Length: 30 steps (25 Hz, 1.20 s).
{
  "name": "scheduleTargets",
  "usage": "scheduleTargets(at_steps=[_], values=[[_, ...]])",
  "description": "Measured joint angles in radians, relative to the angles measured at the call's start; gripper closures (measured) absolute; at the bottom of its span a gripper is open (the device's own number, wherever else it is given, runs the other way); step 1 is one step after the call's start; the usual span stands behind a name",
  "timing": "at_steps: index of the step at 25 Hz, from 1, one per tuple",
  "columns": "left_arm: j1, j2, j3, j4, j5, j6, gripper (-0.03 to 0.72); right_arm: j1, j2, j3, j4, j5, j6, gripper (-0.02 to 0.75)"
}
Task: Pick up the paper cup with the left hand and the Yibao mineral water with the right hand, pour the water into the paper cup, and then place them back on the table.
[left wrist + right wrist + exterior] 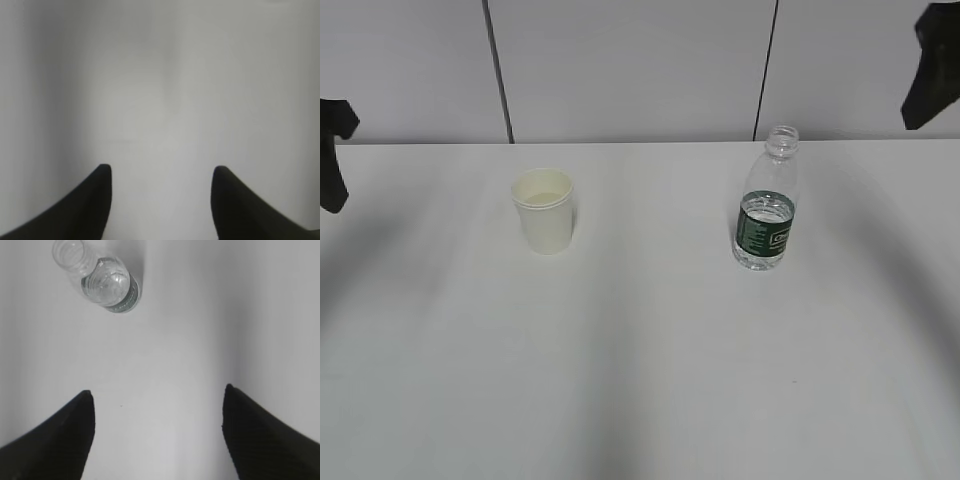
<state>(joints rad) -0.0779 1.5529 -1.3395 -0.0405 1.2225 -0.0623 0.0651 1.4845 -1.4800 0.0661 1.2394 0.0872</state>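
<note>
The paper cup (544, 209) is standing upright on the white surface (640, 380), left of centre, with a little water (545, 198) showing inside it. The Yibao mineral water (766, 200) is standing upright well apart to its right, uncapped and partly filled. Both arms are hanging back at the edges. The left hand (160, 172) is hovering over bare surface, its fingers (95, 200) spread apart and gripping nothing. The right hand (157, 392) is hovering with fingers (250, 430) wide and empty, the bottle sitting beyond them.
</note>
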Motion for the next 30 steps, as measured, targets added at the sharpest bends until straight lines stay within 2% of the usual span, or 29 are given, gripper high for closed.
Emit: scheduleTargets(at_steps=[9,11,12,15,22,30], values=[[0.0,-0.259,0.227,-0.002,0.005,0.004,0.297,0.0,-0.25,0.216,0.0,0.002,-0.045,0.153],[0.0,-0.338,0.273,-0.002,0.008,0.004,0.297,0.0,-0.25,0.216,0.0,0.002,-0.045,0.153],[0.0,-0.378,0.296,-0.001,0.01,0.005,0.297,0.0,-0.36,0.304,0.0,0.004,-0.048,0.153],[0.0,-0.488,0.358,-0.001,0.017,0.005,0.297,0.0,-0.458,0.386,0.0,0.007,-0.048,0.153],[0.0,-0.7,0.434,-0.002,0.024,0.005,0.297,0.0,-0.629,0.502,0.0,0.01,-0.048,0.153],[0.0,-0.923,0.476,-0.019,0.034,0.004,0.297,0.0,-0.938,0.634,-0.023,0.015,-0.05,0.153]])
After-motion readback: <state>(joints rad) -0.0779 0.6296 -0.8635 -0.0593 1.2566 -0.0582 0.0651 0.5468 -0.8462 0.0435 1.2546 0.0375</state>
